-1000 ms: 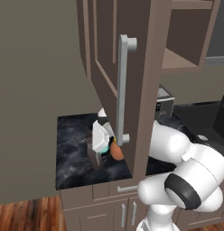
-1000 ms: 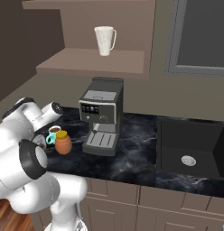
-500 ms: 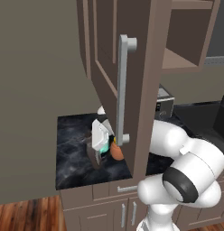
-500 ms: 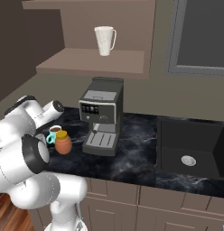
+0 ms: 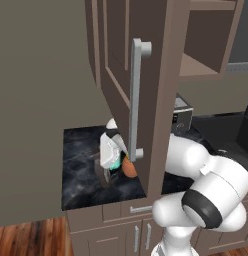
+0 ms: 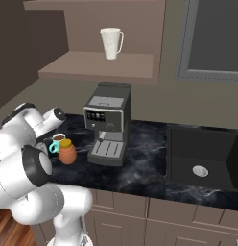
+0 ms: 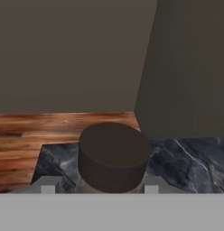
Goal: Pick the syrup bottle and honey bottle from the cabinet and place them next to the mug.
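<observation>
In the hand view the dark round cap of the syrup bottle (image 7: 114, 155) sits between the fingertips of my gripper (image 7: 100, 187), which is shut on it. From the left base view the gripper (image 5: 107, 156) hangs low over the dark counter with the syrup bottle (image 5: 102, 174) under it, just left of the teal mug (image 5: 116, 163). The squat orange honey bottle (image 5: 127, 167) stands right of the mug, partly behind the open cabinet door (image 5: 151, 60). The right base view shows the mug (image 6: 57, 141) and honey bottle (image 6: 67, 152) side by side, close together.
A grey coffee machine (image 6: 108, 124) stands right of the mug. A white cup (image 6: 111, 43) sits on the shelf above it, and a black sink (image 6: 202, 158) lies further right. The cabinet's long grey handle (image 5: 136, 100) hangs close to my arm. The counter's front edge is near.
The hand with the syrup bottle has shifted slightly left and down toward the counter. The mug and honey bottle have not moved.
</observation>
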### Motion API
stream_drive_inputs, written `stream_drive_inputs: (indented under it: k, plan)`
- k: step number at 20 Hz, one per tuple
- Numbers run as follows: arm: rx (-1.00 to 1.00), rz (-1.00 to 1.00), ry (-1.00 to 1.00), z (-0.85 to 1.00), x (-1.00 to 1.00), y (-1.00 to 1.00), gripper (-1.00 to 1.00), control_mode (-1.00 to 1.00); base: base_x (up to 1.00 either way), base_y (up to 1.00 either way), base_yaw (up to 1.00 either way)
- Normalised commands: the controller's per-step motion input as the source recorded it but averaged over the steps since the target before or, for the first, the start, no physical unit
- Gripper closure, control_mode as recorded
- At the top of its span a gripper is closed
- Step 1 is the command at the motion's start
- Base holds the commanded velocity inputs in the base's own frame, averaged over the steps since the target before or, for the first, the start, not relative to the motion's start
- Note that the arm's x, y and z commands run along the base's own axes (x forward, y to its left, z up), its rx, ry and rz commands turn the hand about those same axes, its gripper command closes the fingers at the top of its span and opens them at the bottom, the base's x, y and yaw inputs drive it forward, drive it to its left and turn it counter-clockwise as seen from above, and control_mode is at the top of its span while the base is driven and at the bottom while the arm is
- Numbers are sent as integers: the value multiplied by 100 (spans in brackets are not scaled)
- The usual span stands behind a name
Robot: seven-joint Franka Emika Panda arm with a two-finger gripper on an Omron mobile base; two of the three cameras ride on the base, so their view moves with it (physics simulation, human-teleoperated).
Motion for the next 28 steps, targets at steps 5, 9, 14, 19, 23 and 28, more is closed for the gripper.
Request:
stream_drive_inputs:
  k: [5, 9, 14, 19, 23, 28]
  plan:
    - [0, 0, 0, -6, 0, 0, 100, -100, 0, 0, 0]
    - [4, 0, 0, -5, 0, 0, 100, -100, 0, 0, 0]
    - [7, 0, 0, -2, 0, 0, 100, -100, 0, 0, 0]
    - [5, 0, 0, -7, 0, 0, 100, -100, 0, 0, 0]
    - [3, 0, 0, -10, 0, 0, 100, -100, 0, 0, 0]
    - [4, 0, 0, -15, 0, 0, 100, -100, 0, 0, 0]
